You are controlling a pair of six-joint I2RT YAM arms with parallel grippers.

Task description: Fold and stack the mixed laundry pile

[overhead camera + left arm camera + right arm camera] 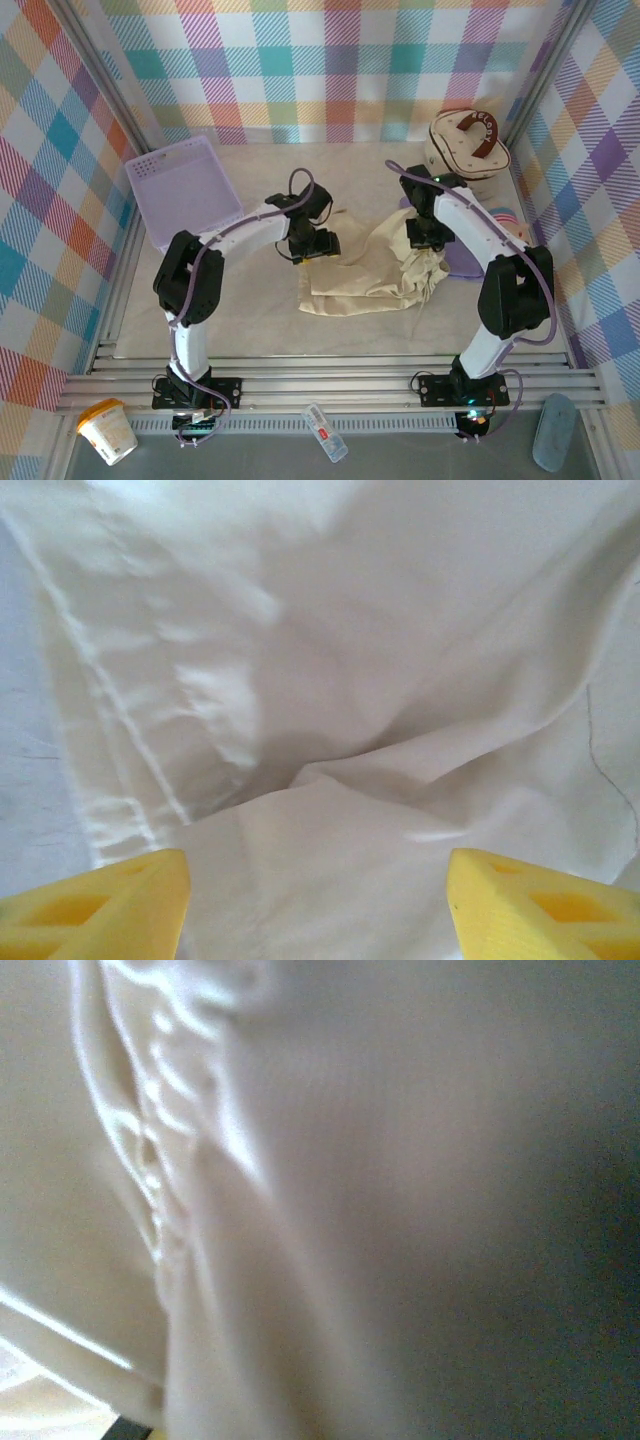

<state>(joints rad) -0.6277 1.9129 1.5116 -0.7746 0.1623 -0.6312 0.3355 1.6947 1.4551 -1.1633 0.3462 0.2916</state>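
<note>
The beige drawstring bag (365,275) lies crumpled at mid-table, its right end gathered into a bunch. My left gripper (318,247) hovers over its upper left edge. In the left wrist view that gripper (315,885) is open, its yellow fingertips (120,900) wide apart above the beige cloth (330,680). My right gripper (428,240) sits on the bunched right end and looks shut on it. Beige cloth (350,1210) presses close against the right wrist camera and hides the fingers. A strip of the lavender T-shirt (462,262) peeks out under the right arm.
A lavender perforated basket (180,190) stands at the back left. The cream round case (465,145) with a brown handle is in the back right corner. Checked walls close in the table on three sides. A cup (108,430) and a small bottle (325,432) lie in front of the arm bases.
</note>
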